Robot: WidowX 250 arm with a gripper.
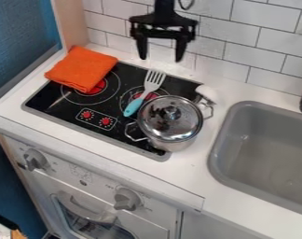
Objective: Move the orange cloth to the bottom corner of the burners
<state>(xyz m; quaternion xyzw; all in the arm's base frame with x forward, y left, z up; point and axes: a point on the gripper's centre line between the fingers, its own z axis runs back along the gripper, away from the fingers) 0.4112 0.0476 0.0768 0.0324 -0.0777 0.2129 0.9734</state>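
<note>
The folded orange cloth [82, 68] lies at the back left corner of the black stovetop [60, 108], partly over the left burner and the white counter behind it. High at the top middle, in front of the tiled wall, hangs the gripper [160, 57]. It is open, its two fingers spread apart and pointing down with nothing between them, above and to the right of the cloth.
A lidded metal pot [170, 122] stands on the stovetop's right part. Beside it lies a spatula [145, 92] with a blue handle. A white object [207, 94] sits behind the pot. The grey sink [265, 154] is at the right.
</note>
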